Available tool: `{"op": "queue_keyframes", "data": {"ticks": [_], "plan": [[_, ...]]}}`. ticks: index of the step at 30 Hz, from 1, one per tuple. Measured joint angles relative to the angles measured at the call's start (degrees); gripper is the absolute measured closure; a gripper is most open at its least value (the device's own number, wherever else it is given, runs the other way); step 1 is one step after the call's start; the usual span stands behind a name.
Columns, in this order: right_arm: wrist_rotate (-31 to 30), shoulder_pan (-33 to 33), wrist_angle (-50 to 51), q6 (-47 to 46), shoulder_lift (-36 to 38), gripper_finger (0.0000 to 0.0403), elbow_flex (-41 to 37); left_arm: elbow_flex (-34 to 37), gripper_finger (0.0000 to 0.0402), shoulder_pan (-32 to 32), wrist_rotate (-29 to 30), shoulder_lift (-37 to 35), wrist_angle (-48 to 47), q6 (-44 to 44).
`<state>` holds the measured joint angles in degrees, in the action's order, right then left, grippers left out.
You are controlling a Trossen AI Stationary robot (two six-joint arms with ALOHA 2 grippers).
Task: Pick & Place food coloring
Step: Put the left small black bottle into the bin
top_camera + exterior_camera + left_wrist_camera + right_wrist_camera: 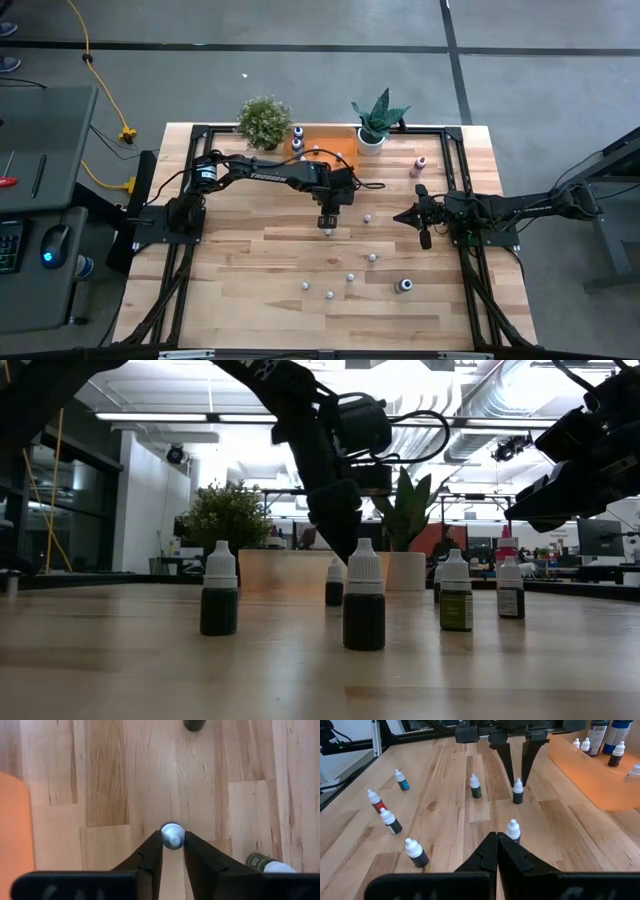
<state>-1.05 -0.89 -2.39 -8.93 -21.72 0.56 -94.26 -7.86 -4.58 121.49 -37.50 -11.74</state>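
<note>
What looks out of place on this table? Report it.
Nothing stands out. The food coloring bottles in view stand upright on the table, with no spill showing. The left gripper pinches one bottle by its cap.

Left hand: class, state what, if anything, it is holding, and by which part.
The left hand has its fingers around a small food coloring bottle at the white cap, but a firm hold cannot be told. The bottle stands on the table.

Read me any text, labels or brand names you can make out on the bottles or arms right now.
None can be read.
Left arm: pale lettering, too small to read.
Olive-labelled bottle: print too blurred.
Bottle beside it: label blurred.
Bottle between the left gripper fingers: only its blank cap shows.
</note>
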Motion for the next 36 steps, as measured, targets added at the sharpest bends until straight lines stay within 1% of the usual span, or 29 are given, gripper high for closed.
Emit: {"op": "queue_keyframes", "data": {"ticks": [4, 6, 15, 18, 21, 25, 30, 36], "plan": [[0.01, 0.01, 0.00, 0.00, -0.01, 0.0402, 0.01, -0.02, 0.0366, 0.00, 0.00, -0.04, -0.02, 1.37], [0.00, 0.01, 0.01, 0.00, -0.01, 0.0402, 0.00, -0.07, 0.0374, 0.01, -0.04, -0.07, -0.04, 2.46], [-0.01, 0.00, 0.01, 0.00, -0.01, 0.0402, 0.00, -0.07, 0.0370, 0.00, -2.80, -0.15, -0.41, 10.54], [0.01, 0.01, 0.01, 0.00, -0.01, 0.0402, 0.00, -0.56, 0.0370, -0.09, -2.28, -0.17, -1.20, 16.31], [-0.01, 0.01, -0.01, 0.00, -0.01, 0.0402, 0.00, -2.03, 0.0370, -0.66, -1.79, -0.18, -3.38, 24.38], [0.00, -0.01, 0.01, 0.00, 0.01, 0.0402, -0.01, -3.78, 0.0369, -1.72, 0.66, -0.20, -6.07, 32.68], [0.01, 0.00, 0.00, 0.00, -0.01, 0.0402, -0.01, -7.36, 0.0369, -3.22, 1.07, -0.20, -9.99, 34.61], [0.01, -0.01, -0.01, 0.00, 0.01, 0.0402, 0.00, -15.20, 0.0369, -4.50, 2.90, -0.21, -17.62, 32.51]]}}
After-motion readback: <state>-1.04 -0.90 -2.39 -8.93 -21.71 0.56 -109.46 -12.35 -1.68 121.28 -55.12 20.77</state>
